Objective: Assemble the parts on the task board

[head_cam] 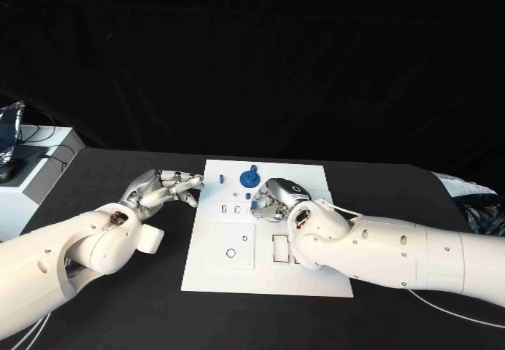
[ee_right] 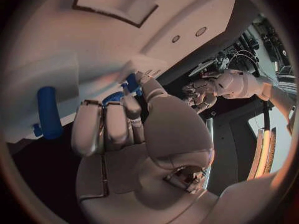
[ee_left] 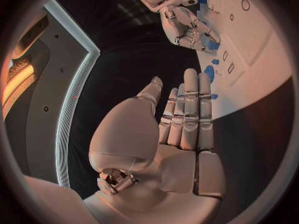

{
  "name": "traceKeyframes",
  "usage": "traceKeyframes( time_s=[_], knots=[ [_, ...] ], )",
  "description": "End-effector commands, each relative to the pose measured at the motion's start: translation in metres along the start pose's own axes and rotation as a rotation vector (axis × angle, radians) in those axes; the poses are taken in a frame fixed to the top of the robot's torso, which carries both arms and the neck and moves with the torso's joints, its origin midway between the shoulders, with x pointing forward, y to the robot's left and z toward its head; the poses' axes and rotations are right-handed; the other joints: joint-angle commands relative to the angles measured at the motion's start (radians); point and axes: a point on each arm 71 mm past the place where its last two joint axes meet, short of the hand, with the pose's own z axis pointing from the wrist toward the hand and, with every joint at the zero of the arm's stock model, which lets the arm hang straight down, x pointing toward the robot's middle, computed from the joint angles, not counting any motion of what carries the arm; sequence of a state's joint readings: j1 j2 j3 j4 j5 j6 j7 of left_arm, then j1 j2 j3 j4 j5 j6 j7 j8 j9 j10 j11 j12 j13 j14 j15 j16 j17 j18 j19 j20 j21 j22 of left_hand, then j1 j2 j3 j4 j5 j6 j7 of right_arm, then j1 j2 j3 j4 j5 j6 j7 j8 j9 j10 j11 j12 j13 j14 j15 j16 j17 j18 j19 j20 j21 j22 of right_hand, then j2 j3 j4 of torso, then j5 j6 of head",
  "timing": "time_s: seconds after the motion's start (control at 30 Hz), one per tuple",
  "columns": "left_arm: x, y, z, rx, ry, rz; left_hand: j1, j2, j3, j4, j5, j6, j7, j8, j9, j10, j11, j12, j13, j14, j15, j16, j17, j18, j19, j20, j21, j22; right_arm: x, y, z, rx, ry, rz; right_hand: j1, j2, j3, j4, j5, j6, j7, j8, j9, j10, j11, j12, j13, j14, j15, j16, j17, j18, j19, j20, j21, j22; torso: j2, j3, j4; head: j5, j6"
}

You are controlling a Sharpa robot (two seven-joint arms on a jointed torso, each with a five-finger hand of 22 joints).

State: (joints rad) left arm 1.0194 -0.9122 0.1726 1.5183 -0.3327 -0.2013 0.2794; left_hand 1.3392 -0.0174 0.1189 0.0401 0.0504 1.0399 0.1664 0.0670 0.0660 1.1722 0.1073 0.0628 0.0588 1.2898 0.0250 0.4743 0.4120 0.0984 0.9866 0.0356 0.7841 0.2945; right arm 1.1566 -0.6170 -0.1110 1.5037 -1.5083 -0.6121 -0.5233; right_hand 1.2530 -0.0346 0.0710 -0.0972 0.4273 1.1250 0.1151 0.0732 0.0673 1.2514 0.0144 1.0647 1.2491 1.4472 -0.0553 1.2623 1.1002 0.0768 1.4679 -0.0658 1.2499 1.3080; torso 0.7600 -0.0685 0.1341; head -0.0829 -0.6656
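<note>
Black table lies bare on both sides of the board, which sits mid-table. My left hand hovers just off the board's left edge, fingers straight and close together, holding nothing. My right hand is over the board's upper middle, fingers curled down; a small blue part shows at its fingertips, but I cannot tell whether it is gripped. Just beyond that hand, a round blue part stands on the board, and a blue peg lies beside the fingers.
</note>
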Motion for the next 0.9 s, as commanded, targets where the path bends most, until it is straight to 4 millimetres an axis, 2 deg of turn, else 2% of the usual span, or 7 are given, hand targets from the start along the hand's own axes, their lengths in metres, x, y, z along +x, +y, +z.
traceKeyframes(
  time_s=[0.03, 0.4, 0.63, 0.9],
  knots=[
    [0.0024, -0.0006, 0.0005, 0.005, 0.02, -0.004, -0.005, 0.002, 0.003, 0.001, 0.001, -0.005, 0.003, -0.003, -0.001, -0.004, 0.0, -0.003, 0.001, -0.005, 0.003, 0.005, -0.001, 0.015, -0.007, -0.001, 0.004, -0.001, 0.0024, 0.0003, -0.0002, -0.003, 0.018, -0.021, 0.008, -0.013, -0.001, 0.016, -0.005, -0.012, 0.004, -0.004, -0.001, -0.011, 0.002, -0.007, -0.004, 0.002, 0.003, -0.005, -0.002, -0.01, 0.044, 0.0, -0.006, 0.176, -0.001, 0.0001, -0.0006, 0.0, 0.0],
    [0.0023, 0.0003, 0.0005, 0.003, 0.019, -0.004, -0.005, 0.003, -0.001, 0.002, 0.001, -0.007, 0.003, -0.003, -0.001, -0.006, 0.0, -0.003, 0.001, -0.006, 0.003, 0.004, -0.002, 0.015, -0.008, 0.0, 0.004, -0.004, 0.0026, -0.0003, 0.0003, -0.008, 0.018, -0.019, 0.026, -0.048, -0.005, 0.061, -0.017, -0.058, 0.02, -0.006, -0.002, -0.036, 0.013, -0.024, -0.032, 0.0, 0.011, -0.006, -0.006, -0.006, 0.042, 0.009, -0.011, 0.175, -0.001, 0.0, -0.0003, -0.002, -0.001],
    [0.0022, 0.0007, 0.0005, 0.002, 0.019, -0.005, -0.005, 0.003, -0.002, 0.002, 0.001, -0.009, 0.004, -0.003, -0.001, -0.007, 0.001, -0.003, 0.001, -0.006, 0.003, 0.004, -0.002, 0.015, -0.008, 0.0, 0.004, -0.005, 0.0014, -0.0005, 0.0002, -0.013, 0.004, -0.01, 0.034, -0.058, -0.01, 0.072, -0.025, -0.1, 0.032, -0.006, -0.001, -0.067, 0.022, -0.056, -0.071, -0.002, 0.018, -0.008, -0.007, -0.004, 0.041, 0.015, -0.015, 0.174, 0.0, -0.0002, 0.0, -0.002, -0.002],
    [0.0021, 0.0011, 0.0005, 0.001, 0.018, -0.003, -0.004, 0.003, -0.003, 0.0, 0.0, -0.012, 0.006, -0.003, -0.001, -0.011, 0.002, -0.003, 0.001, -0.006, 0.004, 0.004, -0.002, 0.015, -0.008, 0.0, 0.004, -0.005, -0.0007, -0.0011, -0.0013, -0.02, -0.014, 0.001, 0.042, -0.07, -0.014, 0.09, -0.036, -0.118, 0.037, -0.005, -0.001, -0.088, 0.026, -0.059, -0.111, -0.003, 0.022, -0.012, -0.009, -0.002, 0.04, 0.02, -0.02, 0.173, 0.0, 0.0006, -0.0003, -0.001, -0.001]
  ],
)
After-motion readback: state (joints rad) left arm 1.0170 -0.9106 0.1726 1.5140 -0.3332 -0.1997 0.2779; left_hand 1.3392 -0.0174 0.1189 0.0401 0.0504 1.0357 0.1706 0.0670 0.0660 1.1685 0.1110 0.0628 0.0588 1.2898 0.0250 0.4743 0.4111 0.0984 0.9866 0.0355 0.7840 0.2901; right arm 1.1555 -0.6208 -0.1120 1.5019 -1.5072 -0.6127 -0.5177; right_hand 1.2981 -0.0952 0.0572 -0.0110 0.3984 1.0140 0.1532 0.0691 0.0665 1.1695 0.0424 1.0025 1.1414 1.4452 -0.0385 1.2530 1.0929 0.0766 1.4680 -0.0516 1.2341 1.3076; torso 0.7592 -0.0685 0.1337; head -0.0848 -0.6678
